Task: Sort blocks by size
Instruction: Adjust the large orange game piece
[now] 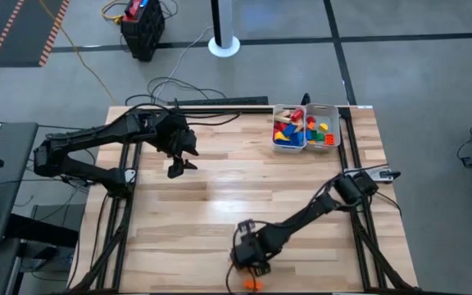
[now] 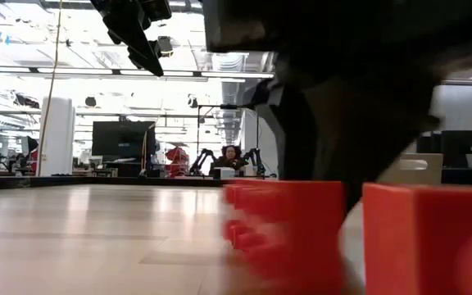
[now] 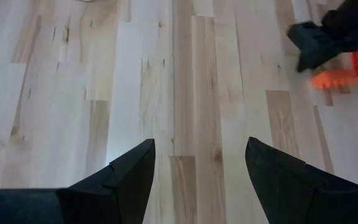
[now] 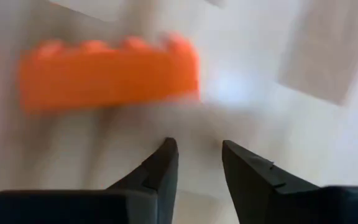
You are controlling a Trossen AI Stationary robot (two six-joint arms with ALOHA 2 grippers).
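An orange studded brick (image 1: 253,284) lies flat on the table by its near edge. It also shows in the right wrist view (image 4: 110,71) and large and blurred in the low view (image 2: 285,229). My right gripper (image 1: 252,264) hangs just on the far side of it, its fingers (image 4: 197,162) a little apart with nothing between them. My left gripper (image 1: 180,166) is open and empty above the table's far left part, and its wrist view (image 3: 197,168) shows bare wood between the fingers. A red block also lies on the table by my right gripper; the other blocks (image 1: 293,131) lie in two white trays.
The two white trays (image 1: 337,123) stand side by side at the table's far right, filled with red, blue, yellow, green and wooden blocks. Bare wood lies across the middle of the table (image 1: 244,197). Cables run along the far edge (image 1: 211,102).
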